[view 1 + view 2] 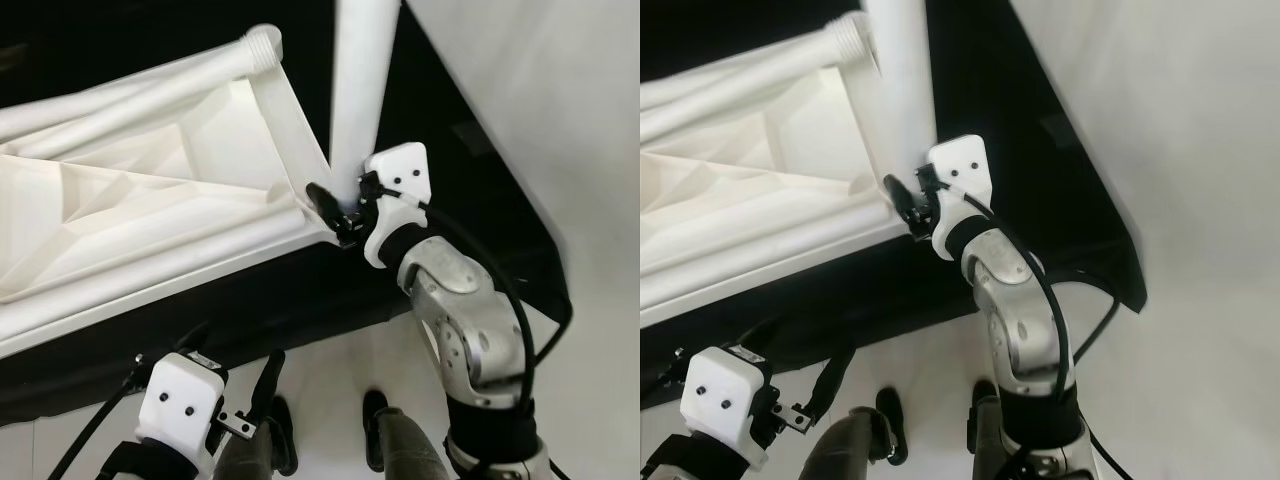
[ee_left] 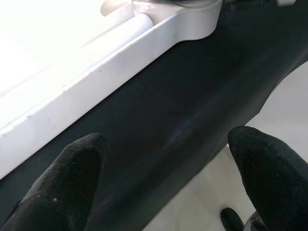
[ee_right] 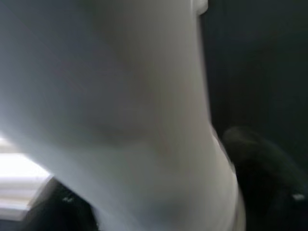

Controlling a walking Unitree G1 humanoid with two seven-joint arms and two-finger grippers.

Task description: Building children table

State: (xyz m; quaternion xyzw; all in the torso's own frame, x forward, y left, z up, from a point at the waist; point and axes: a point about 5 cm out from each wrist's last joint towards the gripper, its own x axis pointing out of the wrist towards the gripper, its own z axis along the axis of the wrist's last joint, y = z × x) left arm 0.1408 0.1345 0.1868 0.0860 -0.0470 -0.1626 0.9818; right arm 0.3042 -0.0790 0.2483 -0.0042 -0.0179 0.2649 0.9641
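The white children's table top (image 1: 150,200) lies upside down on a black mat (image 1: 300,290), its ribbed underside facing up. A white table leg (image 1: 360,90) stands upright at the near right corner. My right gripper (image 1: 335,210) is shut on the base of this leg; in the right wrist view the leg (image 3: 134,106) sits between the black fingers (image 3: 260,163). A second white leg (image 1: 140,90) lies along the top's far edge, threaded end (image 1: 262,45) to the right. My left gripper (image 2: 168,178) hangs low at the mat's front edge, open and holding nothing.
White floor (image 1: 560,120) lies to the right of the mat and in front of it. My own legs and black feet (image 1: 375,430) show at the bottom. A black cable (image 1: 500,290) loops along the right forearm.
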